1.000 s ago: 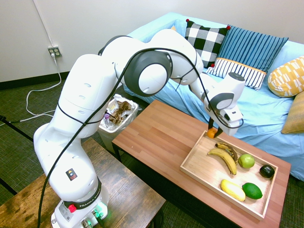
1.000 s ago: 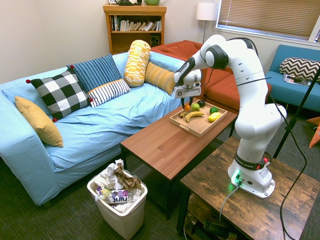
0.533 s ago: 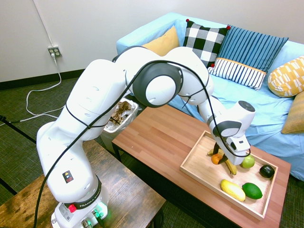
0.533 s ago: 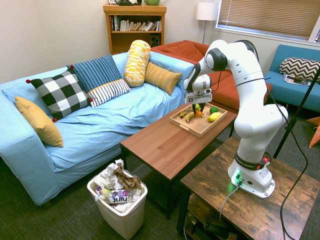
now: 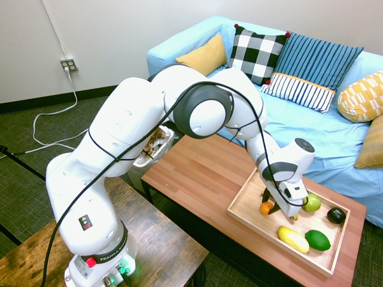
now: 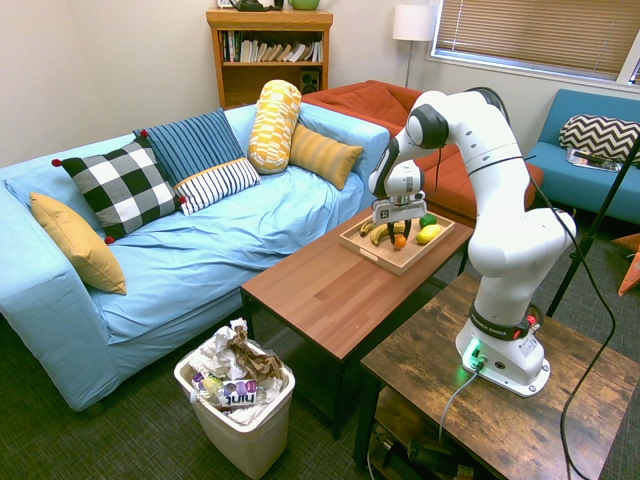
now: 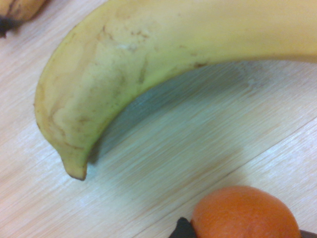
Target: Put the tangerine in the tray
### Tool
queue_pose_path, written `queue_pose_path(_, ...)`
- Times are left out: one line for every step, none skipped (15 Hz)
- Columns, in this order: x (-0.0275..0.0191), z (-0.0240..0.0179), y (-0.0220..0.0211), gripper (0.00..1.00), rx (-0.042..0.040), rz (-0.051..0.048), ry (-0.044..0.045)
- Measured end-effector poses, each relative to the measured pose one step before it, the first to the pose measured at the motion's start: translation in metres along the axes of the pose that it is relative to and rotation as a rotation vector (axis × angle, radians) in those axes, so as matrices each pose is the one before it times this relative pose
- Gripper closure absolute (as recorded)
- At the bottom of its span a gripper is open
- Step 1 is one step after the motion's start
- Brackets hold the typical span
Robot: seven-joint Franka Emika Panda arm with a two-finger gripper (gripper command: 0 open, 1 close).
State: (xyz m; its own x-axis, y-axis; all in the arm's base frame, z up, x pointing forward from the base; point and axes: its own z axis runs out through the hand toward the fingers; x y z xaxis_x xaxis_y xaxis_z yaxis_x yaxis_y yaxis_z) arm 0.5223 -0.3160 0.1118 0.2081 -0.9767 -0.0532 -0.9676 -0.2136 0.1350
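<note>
Claw (image 5: 269, 204): closed on tangerine (image 5: 266, 208) | Location: over tray (image 5: 252, 210), beside banana (image 7: 119, 62) | Tray contents: lemon-like fruit (image 5: 293, 239), lime (image 5: 317, 240) | Support: reddish-brown bench (image 5: 192, 160)

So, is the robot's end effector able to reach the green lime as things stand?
Probably not yet: the end effector is shut on the tangerine. Otherwise, nothing visible seems to cover the lime from above.

One yellow banana (image 7: 119, 74), curved, marked with brown flecks, is being shown on pale grained wood (image 7: 208, 129). One orange tangerine (image 7: 245, 215) is being cut off by the frame's edge. Part of another brown-marked fruit (image 7: 22, 9) is being glimpsed in a corner.
</note>
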Motion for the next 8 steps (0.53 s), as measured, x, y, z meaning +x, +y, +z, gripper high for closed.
queue_pose_path(-0.00112,0.00349,0.00045,1.00,-0.00356,-0.00227,-0.00174)
queue_pose_path(-0.00090,0.00284,0.00005,0.00,-0.00273,-0.00185,-0.00114)
queue_pose_path(-0.00116,0.00188,-0.00055,0.00,-0.00178,-0.00167,-0.00161)
queue_pose_path(-0.00110,0.00113,-0.00069,0.00,0.00004,-0.00021,-0.00221)
queue_pose_path(-0.00010,-0.00001,-0.00012,0.00,0.00116,0.00138,-0.00086)
queue_pose_path(0.00014,-0.00003,0.00012,0.00,0.00138,0.00184,-0.00108)
queue_pose_path(0.00017,-0.00003,0.00015,0.00,0.00076,0.00054,-0.00055)
queue_pose_path(0.00000,-0.00003,-0.00003,0.00,0.00038,-0.00197,-0.00023)
